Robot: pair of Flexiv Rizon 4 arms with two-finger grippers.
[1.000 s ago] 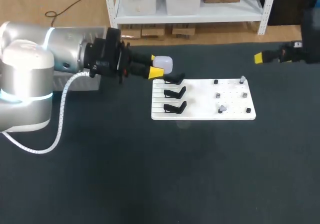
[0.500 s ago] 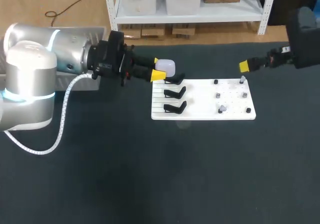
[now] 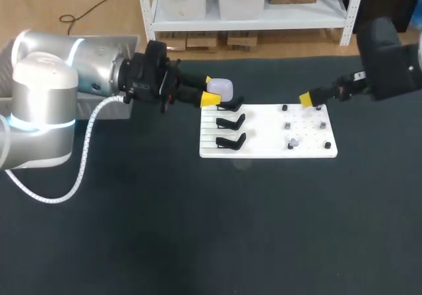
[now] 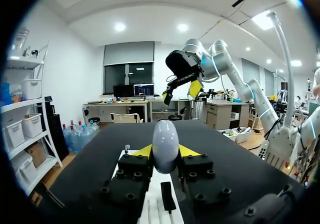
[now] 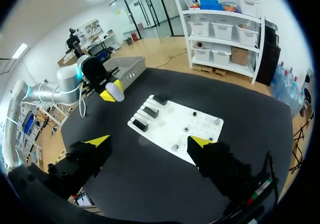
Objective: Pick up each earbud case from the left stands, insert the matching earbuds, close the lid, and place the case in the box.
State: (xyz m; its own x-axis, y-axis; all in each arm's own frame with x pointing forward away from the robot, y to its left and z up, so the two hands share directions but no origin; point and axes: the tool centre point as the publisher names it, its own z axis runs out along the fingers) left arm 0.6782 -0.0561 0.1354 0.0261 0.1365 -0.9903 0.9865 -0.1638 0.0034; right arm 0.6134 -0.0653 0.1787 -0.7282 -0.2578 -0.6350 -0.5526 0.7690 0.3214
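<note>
Head view: at upper centre, the left hand (image 3: 211, 90) is clamped on the white earbud case (image 3: 221, 87), above the black stands (image 3: 230, 121) at the white board's (image 3: 264, 151) left end. The right hand (image 3: 306, 99) hovers by the board's upper right, over the dark bench (image 3: 198, 229).

Left wrist view: the case (image 4: 165, 145) stands on end between the tips, long axis upright and rounded end up.

Right wrist view: the right hand's (image 5: 149, 142) fingers are wide apart, with the board ahead.

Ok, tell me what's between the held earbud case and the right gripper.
Nothing solid: the left wrist view shows only open air between earbud case and right gripper. In the head view, the white board's far edge lies roughly below.
</note>
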